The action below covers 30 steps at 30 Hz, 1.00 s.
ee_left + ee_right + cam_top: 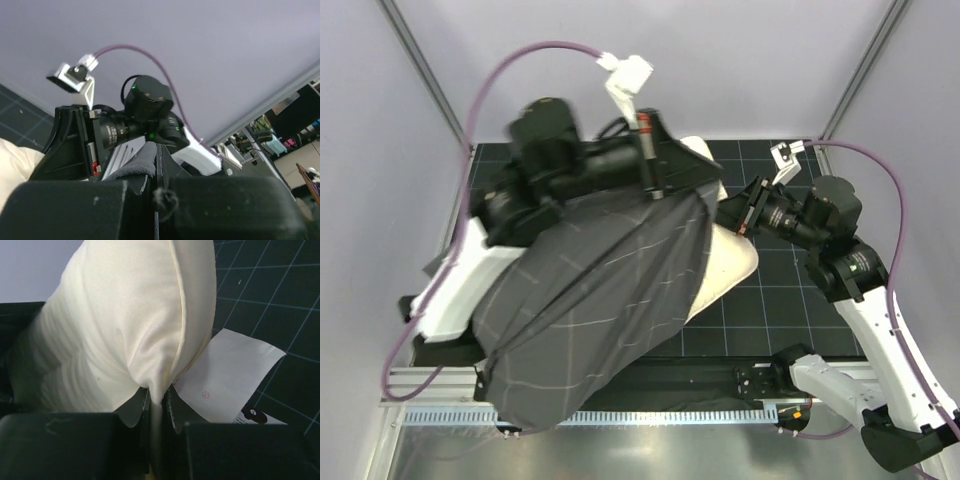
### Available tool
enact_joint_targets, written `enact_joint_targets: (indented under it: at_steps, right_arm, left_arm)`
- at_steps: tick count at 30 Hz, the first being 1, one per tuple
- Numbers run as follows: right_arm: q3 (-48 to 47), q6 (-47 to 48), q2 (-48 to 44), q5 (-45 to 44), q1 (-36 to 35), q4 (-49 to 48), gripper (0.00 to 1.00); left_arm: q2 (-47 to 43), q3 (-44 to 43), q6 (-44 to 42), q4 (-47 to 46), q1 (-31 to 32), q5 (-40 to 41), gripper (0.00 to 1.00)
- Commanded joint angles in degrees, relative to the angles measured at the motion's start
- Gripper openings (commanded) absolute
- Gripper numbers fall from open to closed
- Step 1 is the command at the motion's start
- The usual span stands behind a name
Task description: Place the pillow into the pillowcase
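The left end effector (156,197) is raised above the tabletop (790,300), its jaws closed tight on a fold of the dark grey pillowcase (600,290). The case hangs down from that grip and spreads toward the near edge, its lower end spilling past the mat. The pillow (125,325) lies mostly covered by it; cream fabric shows along the case's right side and at its far end. I cannot tell whether it is inside the case or only under it. The right end effector (159,410) has its jaws pinched shut on the middle of the pillow's right end, just beside a white label (230,385).
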<state>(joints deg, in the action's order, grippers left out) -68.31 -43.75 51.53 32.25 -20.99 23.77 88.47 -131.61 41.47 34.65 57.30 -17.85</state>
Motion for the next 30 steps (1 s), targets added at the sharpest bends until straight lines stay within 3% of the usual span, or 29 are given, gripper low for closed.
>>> enact_joint_targets:
  at_steps: [1, 4, 8, 11, 16, 19, 21, 22, 25, 28, 30]
  right_arm:
    - [-2.4, -1.6, -2.7, -1.7, -1.8, -5.8, 0.04]
    - [-4.2, 0.9, -3.1, -6.3, -1.8, 2.9, 0.04]
    - [-1.7, 3.8, -5.3, -14.9, -1.7, 10.2, 0.04]
    - [4.8, 3.5, -7.8, -20.9, -1.7, 10.4, 0.04]
    - [17.1, -0.3, -9.6, -27.3, -1.6, 8.4, 0.04]
    - [21.1, -3.1, -10.5, -32.0, -1.5, 9.5, 0.04]
    - [24.2, -4.1, -12.5, -38.8, -1.2, 8.8, 0.04]
    - [25.1, -3.8, -13.1, -39.4, -0.9, 7.4, 0.04]
    - [25.4, -1.6, -12.9, -39.8, 1.0, 8.4, 0.04]
    - [25.4, 0.8, -11.3, -39.5, 1.8, 9.8, 0.04]
    - [26.4, 1.1, -11.0, -38.7, 1.8, 10.0, 0.04]
  left_arm:
    - [9.4, -3.1, 4.1, -6.4, -1.7, -5.3, 0.00]
    - [14.0, -3.7, 5.2, -5.3, -5.2, -8.3, 0.00]
    - [14.5, 5.6, 3.1, -5.8, -10.8, -8.3, 0.00]
    - [15.9, 10.9, -1.3, -5.2, -14.7, -6.4, 0.00]
    - [26.8, -0.3, -9.9, 4.1, -15.9, -4.7, 0.00]
    - [29.5, -1.9, -12.8, 7.2, -15.4, -7.3, 0.02]
    - [27.6, 0.7, -16.2, 8.0, -13.9, -5.5, 0.20]
    - [25.8, 2.8, -18.0, 8.2, -12.7, -2.6, 0.46]
    - [17.6, 12.6, -23.3, 9.6, -5.6, 12.3, 0.72]
    - [7.5, 26.4, -22.8, 10.1, 1.5, 23.7, 0.79]
    - [3.5, 33.1, -20.7, 9.4, 3.8, 26.4, 0.80]
